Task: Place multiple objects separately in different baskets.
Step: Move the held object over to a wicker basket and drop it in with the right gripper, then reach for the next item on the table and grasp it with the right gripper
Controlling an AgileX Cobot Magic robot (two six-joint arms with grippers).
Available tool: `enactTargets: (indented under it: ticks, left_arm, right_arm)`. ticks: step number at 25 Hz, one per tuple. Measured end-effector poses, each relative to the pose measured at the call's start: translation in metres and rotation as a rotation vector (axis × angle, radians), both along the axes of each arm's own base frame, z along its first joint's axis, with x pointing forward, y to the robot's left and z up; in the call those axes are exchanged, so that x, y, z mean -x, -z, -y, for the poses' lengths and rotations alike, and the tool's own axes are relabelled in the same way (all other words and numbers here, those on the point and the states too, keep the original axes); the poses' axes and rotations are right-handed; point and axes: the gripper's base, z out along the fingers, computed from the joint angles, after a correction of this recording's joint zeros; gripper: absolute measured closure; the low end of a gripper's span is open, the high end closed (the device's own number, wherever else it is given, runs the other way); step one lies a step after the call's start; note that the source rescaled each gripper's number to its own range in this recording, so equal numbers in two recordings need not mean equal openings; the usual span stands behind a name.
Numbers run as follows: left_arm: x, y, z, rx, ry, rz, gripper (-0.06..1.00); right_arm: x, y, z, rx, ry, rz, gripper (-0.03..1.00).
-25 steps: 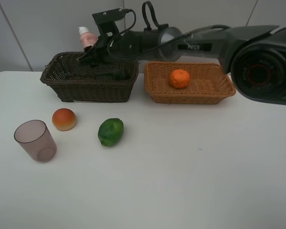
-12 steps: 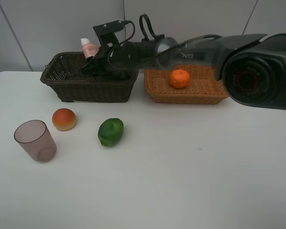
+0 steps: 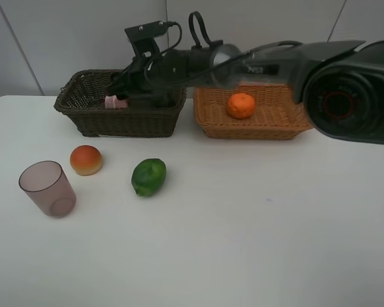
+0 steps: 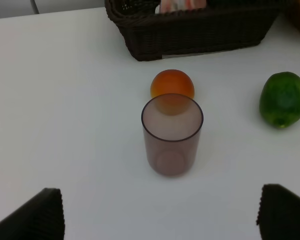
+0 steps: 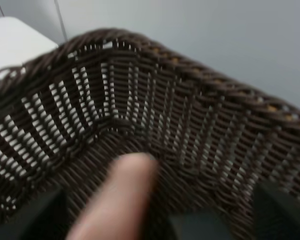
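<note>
My right gripper (image 3: pixel 123 85) reaches across the middle and hangs open over the dark brown basket (image 3: pixel 89 119). The pink bottle (image 3: pixel 116 101) lies loose inside that basket; in the right wrist view it is a pink blur (image 5: pixel 115 195) between the spread fingers (image 5: pixel 30 215), touching neither. An orange (image 3: pixel 241 105) sits in the light tan basket (image 3: pixel 269 125). On the table stand the purplish cup (image 3: pixel 47 188), the red-orange fruit (image 3: pixel 86 160) and the lime (image 3: pixel 148 177). My left gripper (image 4: pixel 160 212) is open, well above and back from the cup (image 4: pixel 172 135).
The right arm (image 3: pixel 269 61) stretches over the back of both baskets. A grey wall rises directly behind them. In the left wrist view the fruit (image 4: pixel 172 85) sits just behind the cup, the lime (image 4: pixel 283 99) lies to one side, and the dark basket (image 4: pixel 190 30) stands beyond.
The right gripper has opened and let go of the pink bottle, which dropped from above the rim into the dark basket. The left gripper has not moved.
</note>
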Motion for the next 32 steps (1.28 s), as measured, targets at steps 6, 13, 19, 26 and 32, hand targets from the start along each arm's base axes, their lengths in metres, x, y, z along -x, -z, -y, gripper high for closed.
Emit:
enactTargets:
  ticks: [6,13,19,26,32]
  left_arm:
    - [0.000,0.000,0.000,0.000,0.000,0.000,-0.06]
    - [0.000,0.000,0.000,0.000,0.000,0.000,-0.06]
    - [0.000,0.000,0.000,0.000,0.000,0.000,-0.06]
    - [0.000,0.000,0.000,0.000,0.000,0.000,-0.06]
    - [0.000,0.000,0.000,0.000,0.000,0.000,-0.06]
  right_arm:
    - [0.007,-0.030,0.004,0.014,-0.014,-0.027,0.15]
    - [0.027,-0.058,0.018,0.118,-0.031,-0.241,0.15]
    - [0.037,-0.062,0.054,0.291,0.091,-0.509,0.15]
    - [0.044,-0.081,0.096,0.479,0.301,-0.633,0.15]
    - [0.053,-0.093,0.109,0.482,0.366,-0.663,0.15]
